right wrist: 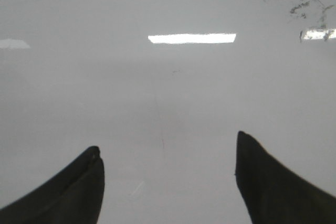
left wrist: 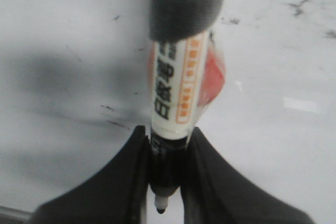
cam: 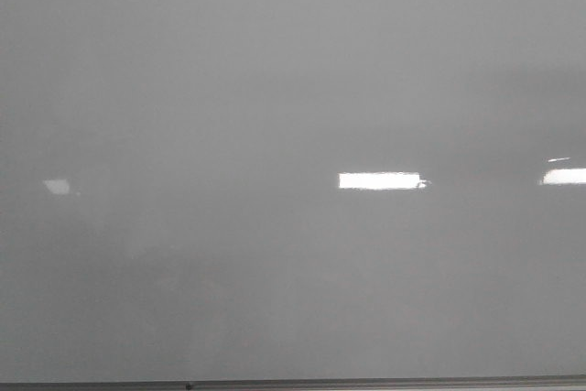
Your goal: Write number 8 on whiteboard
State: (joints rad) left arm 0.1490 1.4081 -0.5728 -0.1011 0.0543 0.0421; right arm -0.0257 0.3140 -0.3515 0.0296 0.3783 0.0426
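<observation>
The left gripper [left wrist: 164, 182] clamps a marker [left wrist: 176, 98] over the whiteboard [cam: 275, 89]; the right gripper [right wrist: 168, 174] gapes wide, empty.

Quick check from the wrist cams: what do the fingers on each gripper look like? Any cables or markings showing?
Both grippers have plain matte black fingers. The left gripper has broad curved fingers that narrow toward the tips. The right gripper has tapered, fin-shaped fingers with pointed tips. No cables or markings show, and the arms themselves are out of view.
</observation>
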